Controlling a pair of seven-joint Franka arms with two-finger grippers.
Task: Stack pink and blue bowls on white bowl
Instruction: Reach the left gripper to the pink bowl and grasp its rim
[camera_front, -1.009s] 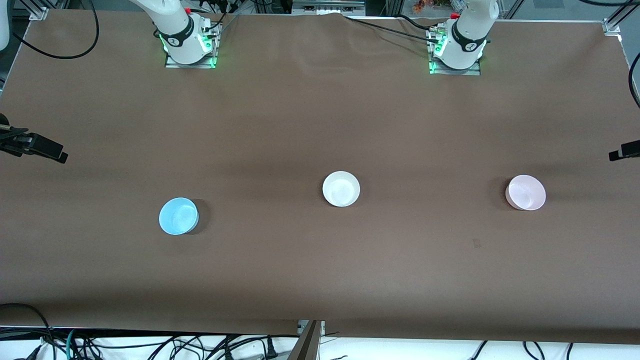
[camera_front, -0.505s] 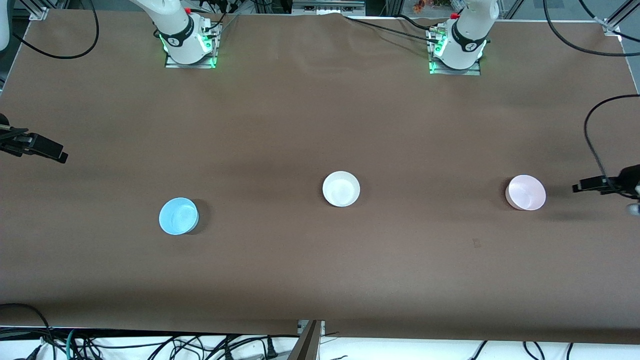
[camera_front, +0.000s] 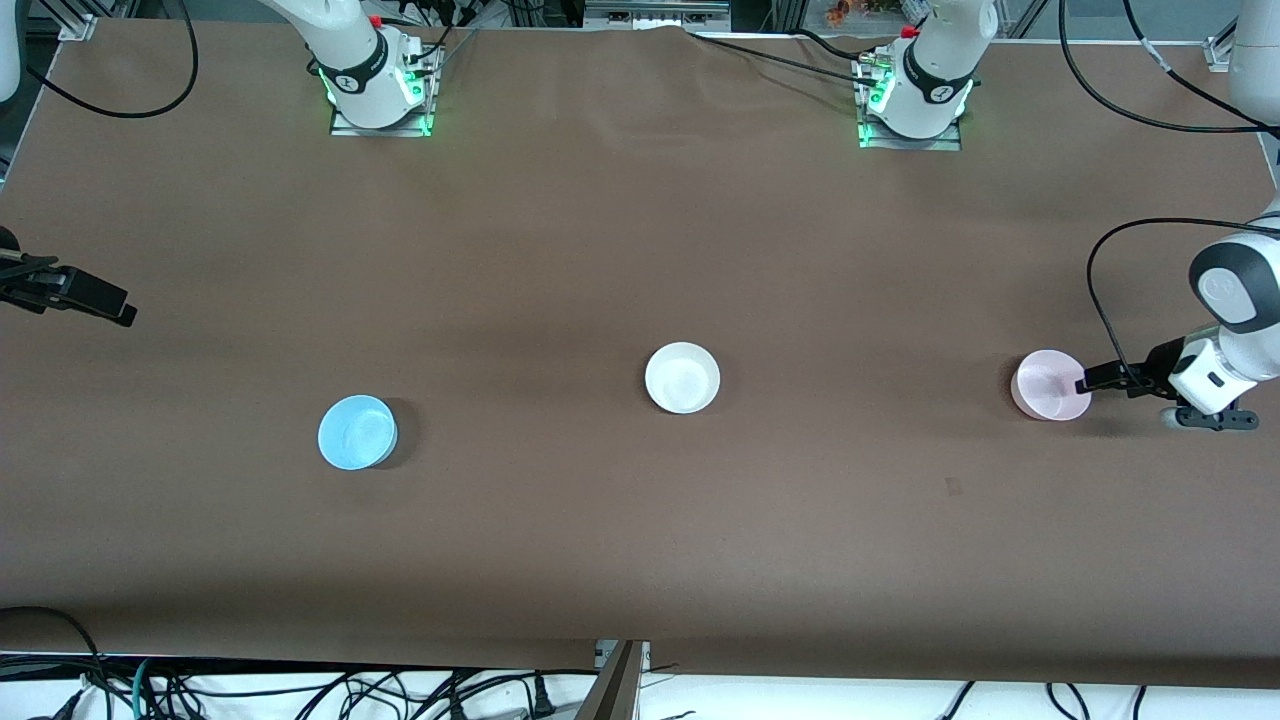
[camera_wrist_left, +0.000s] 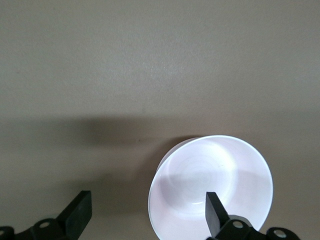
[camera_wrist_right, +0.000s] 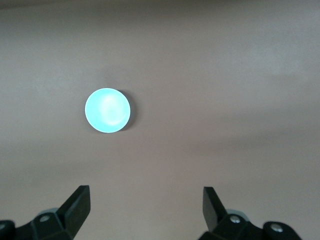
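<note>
The pale pink bowl (camera_front: 1045, 385) stands upright toward the left arm's end of the table. My left gripper (camera_front: 1092, 384) is open and low at its rim. In the left wrist view one finger (camera_wrist_left: 216, 216) is over the inside of the pink bowl (camera_wrist_left: 200, 175) and the other finger (camera_wrist_left: 79, 212) is outside it over bare table. The white bowl (camera_front: 682, 377) stands mid-table. The blue bowl (camera_front: 357, 432) stands toward the right arm's end and shows in the right wrist view (camera_wrist_right: 107, 110). My right gripper (camera_front: 112, 305) waits open and empty over the table's edge at that end.
The brown table cover (camera_front: 640, 230) carries only the three bowls. A black cable (camera_front: 1100, 290) loops from the left arm above the pink bowl. Both arm bases (camera_front: 378, 95) stand along the edge farthest from the front camera.
My left arm has swung in from the table's end and come down to the pink bowl's rim. The bowls and my right arm have not moved.
</note>
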